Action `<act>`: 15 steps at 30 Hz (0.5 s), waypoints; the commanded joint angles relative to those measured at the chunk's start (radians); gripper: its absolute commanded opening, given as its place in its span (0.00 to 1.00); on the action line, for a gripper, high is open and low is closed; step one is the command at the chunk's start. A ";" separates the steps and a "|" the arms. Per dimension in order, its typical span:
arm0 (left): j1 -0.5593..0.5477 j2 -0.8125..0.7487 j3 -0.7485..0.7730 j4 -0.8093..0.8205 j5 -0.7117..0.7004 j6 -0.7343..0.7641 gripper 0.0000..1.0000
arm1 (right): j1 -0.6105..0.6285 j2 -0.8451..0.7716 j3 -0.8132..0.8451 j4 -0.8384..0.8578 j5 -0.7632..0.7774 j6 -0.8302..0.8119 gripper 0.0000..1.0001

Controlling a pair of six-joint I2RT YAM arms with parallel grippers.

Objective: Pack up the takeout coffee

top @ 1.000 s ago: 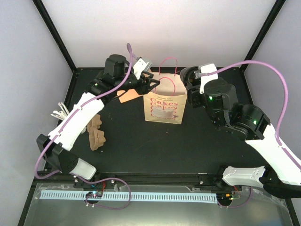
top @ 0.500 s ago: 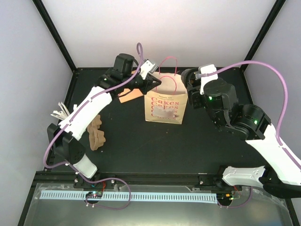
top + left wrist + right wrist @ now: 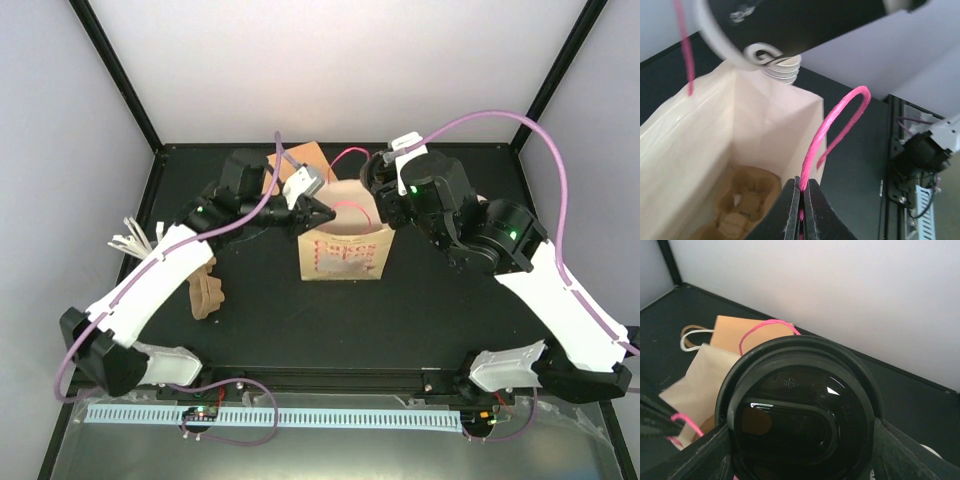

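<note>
- Pink twine handle [image 3: 832, 125] is being pinched between the tightly closed jaws of the left gripper [image 3: 801, 197], low in its wrist view. This is pulling the paper bag [image 3: 340, 255] open for loading.
- Cream-walled, black-lidded, the takeout coffee [image 3: 800, 405] is being clasped at its sides by the right gripper [image 3: 800, 465], hovering at the bag's far rim near frame centre. A pulp carrier [image 3: 742, 200] is sitting inside the bag.
- Compared with a second ago, the left jaws are now gripping the handle instead of gaping beside it, and the right arm is reaching further left over the opening.
</note>
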 commanded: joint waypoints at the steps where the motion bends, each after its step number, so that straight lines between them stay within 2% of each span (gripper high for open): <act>1: -0.043 -0.102 -0.066 0.076 0.045 -0.021 0.01 | -0.004 0.042 0.082 -0.081 -0.158 -0.005 0.64; 5: -0.079 -0.168 -0.104 0.058 0.006 -0.026 0.02 | -0.004 0.060 0.072 -0.113 -0.242 -0.007 0.64; 10: -0.123 -0.230 -0.153 0.060 -0.031 -0.048 0.02 | 0.003 0.038 0.001 -0.113 -0.417 -0.029 0.63; 15: -0.166 -0.277 -0.183 0.074 -0.042 -0.071 0.01 | 0.033 0.031 -0.076 -0.121 -0.442 -0.024 0.63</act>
